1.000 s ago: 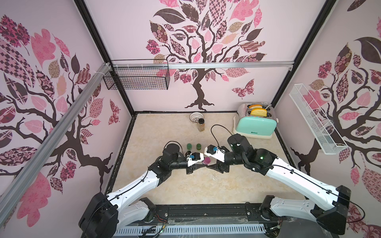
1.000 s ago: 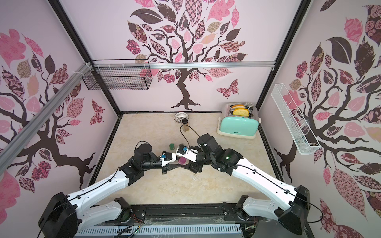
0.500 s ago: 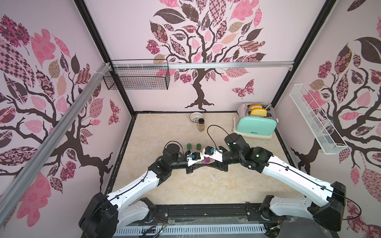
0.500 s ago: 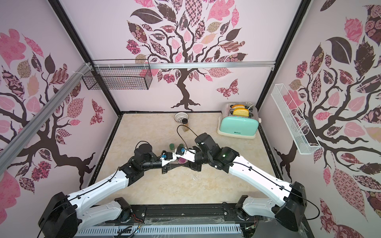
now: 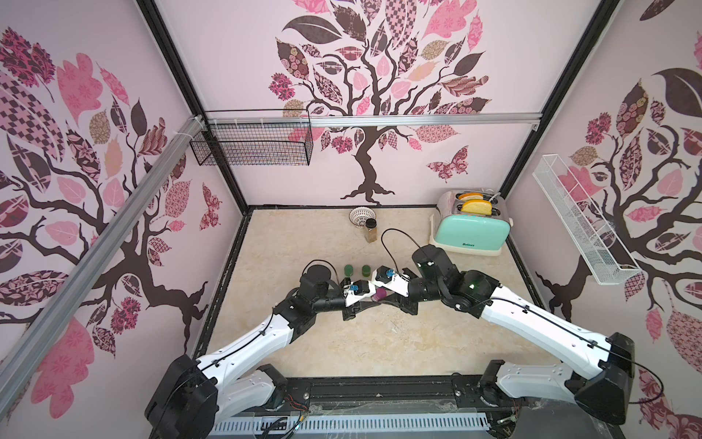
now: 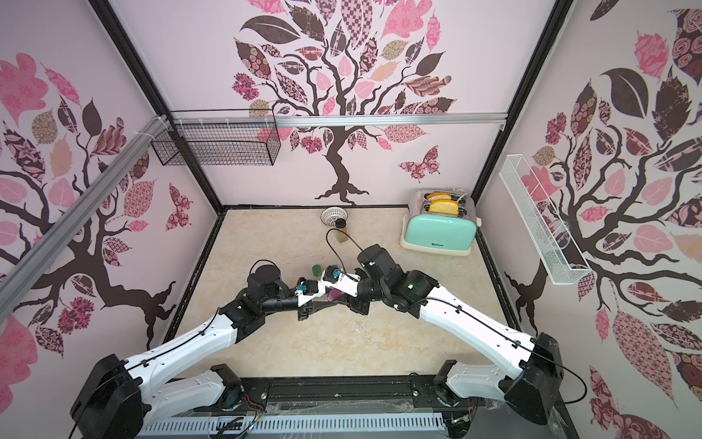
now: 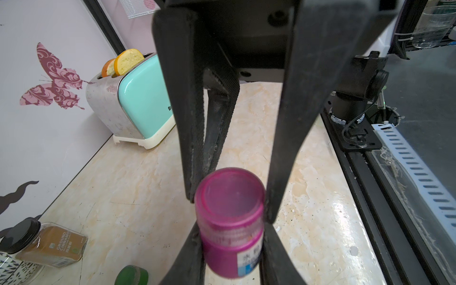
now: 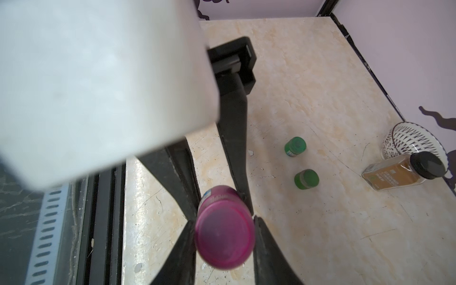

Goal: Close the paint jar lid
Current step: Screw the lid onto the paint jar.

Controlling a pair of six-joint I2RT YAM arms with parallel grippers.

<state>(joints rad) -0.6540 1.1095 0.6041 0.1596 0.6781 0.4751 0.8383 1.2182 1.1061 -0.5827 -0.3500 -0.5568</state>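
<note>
Clamping the magenta paint jar [image 7: 230, 249] by its body, the left gripper [image 7: 233, 229] has both black fingers pressed tight against the jar's sides, with no gap showing. The right gripper [image 8: 223, 219] faces it from the right. It is closed down on the magenta lid [image 8: 224, 239], one finger on each side of the rim. The lid sits on the mouth of the jar, but how far it is screwed down cannot be told. The jar's base is clear of the table [image 5: 380, 342].

In both top views the two arms meet nose to nose around the jar, about the middle of the table. Just beyond the grippers, on the far side and slightly left, the left green pot [image 5: 348, 270] and the right green pot [image 5: 366, 270] stand side by side, apart from each other.

Farther off, close to the far wall, a cinnamon jar [image 5: 371, 230] with a black cap stands just in front of a patterned bowl [image 5: 362, 216]. In the far right corner is a mint toaster [image 5: 471, 228] with two slices of bread [image 5: 476, 207] standing in its slots. A black wire basket [image 5: 252, 142] hangs on the far wall at the left. A white wire rack [image 5: 581, 224] hangs on the right wall.
</note>
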